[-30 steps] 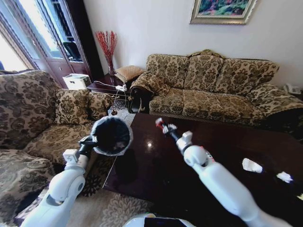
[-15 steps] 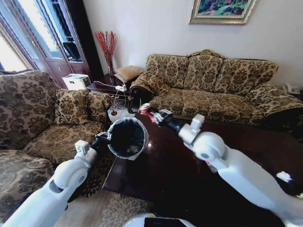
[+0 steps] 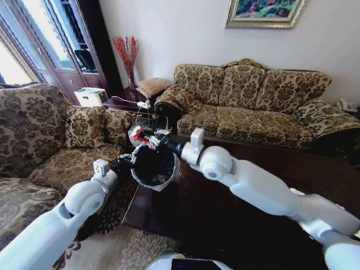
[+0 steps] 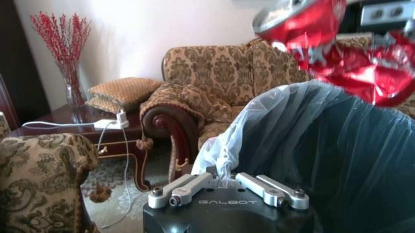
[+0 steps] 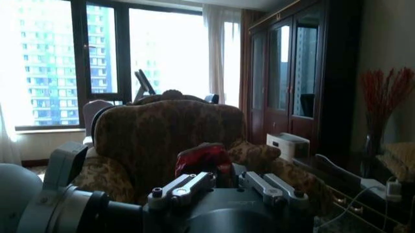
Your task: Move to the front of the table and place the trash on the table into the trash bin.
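Note:
My left gripper [image 3: 130, 160] is shut on the rim of the trash bin [image 3: 164, 181] and holds it up at the left end of the dark glossy table [image 3: 225, 209]. In the left wrist view its fingers [image 4: 259, 187] pinch the greyish bag folded over the trash bin [image 4: 337, 160]. My right gripper [image 3: 149, 138] reaches across the table and is shut on a piece of trash, a crushed red drink can, just above the bin's far rim. The red can [image 4: 324, 48] hangs over the bin's mouth. In the right wrist view the can [image 5: 204, 158] sits between the right gripper [image 5: 224, 180] fingers.
A patterned sofa [image 3: 253, 104] runs behind the table and a matching armchair [image 3: 39, 140] stands to the left. A dark side table [image 3: 126, 104] with cables and a vase of red twigs [image 3: 128, 56] fills the corner. Patterned carpet [image 3: 129, 247] lies below the bin.
My right arm has swung left from over the table, carrying the red can to above the bin. My left arm has brought the bin closer to the table's left end.

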Tool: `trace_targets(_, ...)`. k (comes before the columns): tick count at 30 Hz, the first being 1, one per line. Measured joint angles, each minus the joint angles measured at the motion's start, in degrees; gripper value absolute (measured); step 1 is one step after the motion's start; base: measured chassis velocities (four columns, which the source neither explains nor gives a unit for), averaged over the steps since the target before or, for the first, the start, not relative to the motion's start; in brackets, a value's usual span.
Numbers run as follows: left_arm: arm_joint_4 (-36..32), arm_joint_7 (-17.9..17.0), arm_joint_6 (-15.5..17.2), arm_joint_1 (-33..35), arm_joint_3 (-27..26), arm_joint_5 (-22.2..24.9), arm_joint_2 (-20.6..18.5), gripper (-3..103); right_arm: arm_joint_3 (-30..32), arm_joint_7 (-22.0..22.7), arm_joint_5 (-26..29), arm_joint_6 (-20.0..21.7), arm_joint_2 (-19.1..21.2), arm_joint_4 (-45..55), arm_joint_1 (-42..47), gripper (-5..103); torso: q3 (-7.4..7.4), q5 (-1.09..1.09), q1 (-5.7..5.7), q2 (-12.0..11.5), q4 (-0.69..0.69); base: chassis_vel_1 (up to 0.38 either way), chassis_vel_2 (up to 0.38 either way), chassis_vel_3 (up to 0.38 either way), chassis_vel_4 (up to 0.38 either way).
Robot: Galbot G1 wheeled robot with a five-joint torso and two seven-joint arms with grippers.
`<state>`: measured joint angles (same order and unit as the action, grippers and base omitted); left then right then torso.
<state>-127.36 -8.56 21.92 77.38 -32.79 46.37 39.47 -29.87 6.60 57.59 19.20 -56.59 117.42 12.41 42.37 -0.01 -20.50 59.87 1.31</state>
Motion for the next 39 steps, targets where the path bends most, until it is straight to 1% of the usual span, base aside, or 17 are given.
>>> trace_targets(9,0.24,0.03,0.0,-0.58,-0.05,0.07,0.38,1,0.33,-0.12,-2.03,0.65,-1.38,-1.79,0.4,6,0.0,0.01,0.0,0.0,-0.01,0.0,0.0,0.0,0.0)
trace_targets(15,0.46,0.02,0.0,-0.59,-0.35,0.22,0.31,1,0.34,-0.32,-2.72,0.76,-1.94,-2.46,0.57,10,0.0,0.01,0.0,0.0,0.0,0.0,0.0,0.0,0.0)
trace_targets(16,0.46,0.02,0.0,-0.48,-0.49,0.22,0.32,1,0.34,-0.38,-2.99,0.77,-2.08,-2.73,0.63,15,0.0,0.01,0.0,0.0,0.0,0.0,0.0,0.0,0.0)
trace_targets(19,0.46,0.03,0.0,-0.29,-1.03,0.25,0.26,1,0.37,-0.41,-3.47,0.77,-2.39,-3.25,0.8,23,0.0,0.01,0.0,0.0,0.01,0.0,0.0,0.0,0.0)
trace_targets(20,0.46,0.03,0.0,-0.29,-1.03,0.25,0.26,1,0.37,-0.41,-3.47,0.77,-2.39,-3.25,0.8,23,0.0,0.01,0.0,0.0,0.01,0.0,0.0,0.0,0.0)
trace_targets(22,0.45,0.04,-0.02,-0.39,-1.27,0.35,0.16,1,0.26,-0.42,-3.57,0.77,-2.49,-3.34,0.79,33,0.0,0.0,0.0,0.0,0.0,0.0,0.0,0.0,0.0)
trace_targets(23,0.45,0.04,-0.02,-0.39,-1.27,0.35,0.16,1,0.26,-0.42,-3.57,0.77,-2.49,-3.34,0.79,33,0.0,0.0,0.0,0.0,0.0,0.0,0.0,0.0,0.0)
trace_targets(24,0.45,0.04,-0.03,-0.43,-1.33,0.38,0.15,1,0.2,-0.42,-3.58,0.77,-2.54,-3.36,0.75,38,0.0,0.01,0.0,0.0,0.0,0.0,0.0,0.0,0.0)
trace_targets(25,0.45,0.04,-0.05,-0.45,-1.35,0.4,0.15,1,0.18,-0.42,-3.58,0.77,-2.59,-3.4,0.67,38,-0.01,0.01,0.0,0.0,0.0,0.0,0.0,0.0,0.0)
trace_targets(26,0.41,0.04,-0.05,-0.46,-1.37,0.42,0.16,1,0.16,-0.41,-3.58,0.77,-2.65,-3.49,0.44,49,-0.01,0.01,0.0,0.0,0.0,0.0,0.0,0.0,0.0)
trace_targets(28,0.37,0.05,-0.06,-0.46,-1.37,0.42,0.19,1,0.16,-0.41,-3.57,0.77,-2.66,-3.54,0.3,49,0.0,0.01,0.0,0.0,0.0,0.0,0.0,0.0,0.0)
trace_targets(30,0.14,0.05,-0.1,-0.44,-1.42,0.42,0.35,1,0.12,-0.4,-3.52,0.77,-2.58,-3.67,-0.03,60,0.0,0.01,0.0,0.0,0.0,0.0,0.0,0.0,0.0)
trace_targets(31,0.14,0.05,-0.1,-0.44,-1.42,0.42,0.35,1,0.12,-0.4,-3.52,0.77,-2.58,-3.67,-0.03,60,0.0,0.01,0.0,0.0,0.0,0.0,0.0,0.0,0.0)
trace_targets(33,-0.07,0.05,-0.12,-0.24,-1.54,0.35,0.46,1,0.11,-0.39,-3.48,0.77,-2.4,-3.68,-0.18,71,0.0,0.01,0.0,0.0,0.0,0.0,0.0,0.0,0.0)
trace_targets(34,-0.07,0.05,-0.12,-0.24,-1.54,0.35,0.46,1,0.11,-0.39,-3.48,0.77,-2.4,-3.68,-0.18,71,0.0,0.01,0.0,0.0,0.0,0.0,0.0,0.0,0.0)
trace_targets(37,-0.44,-0.02,-0.13,0.04,-1.65,0.26,0.49,1,0.15,-0.22,-3.4,0.77,-2.26,-3.67,-0.18,87,-0.01,0.01,0.0,0.0,0.0,0.0,0.0,0.0,0.0)
trace_targets(39,-0.49,-0.05,-0.13,0.06,-1.68,0.25,0.5,1,0.2,-0.17,-3.39,0.77,-2.24,-3.66,-0.16,87,0.0,0.01,0.0,0.0,0.0,0.0,0.0,0.0,0.0)
